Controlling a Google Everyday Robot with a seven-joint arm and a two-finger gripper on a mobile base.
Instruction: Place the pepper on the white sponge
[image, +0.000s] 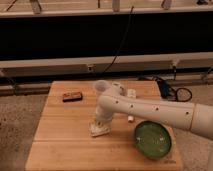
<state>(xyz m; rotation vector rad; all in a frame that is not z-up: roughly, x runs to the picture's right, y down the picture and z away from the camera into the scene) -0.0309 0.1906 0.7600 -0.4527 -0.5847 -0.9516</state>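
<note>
The white sponge (99, 130) lies flat on the wooden table (60, 140), a little left of centre. My white arm (150, 111) reaches in from the right and bends down towards it. My gripper (100, 122) is right over the sponge. The pepper does not show; it may be hidden under the gripper.
A green dish (152, 139) sits at the front right of the table. A dark reddish-brown flat rectangle (72, 96) lies at the back left. A pale cup-like thing (101, 86) and small white items (131, 93) stand at the back. Cables (172, 91) lie on the floor to the right.
</note>
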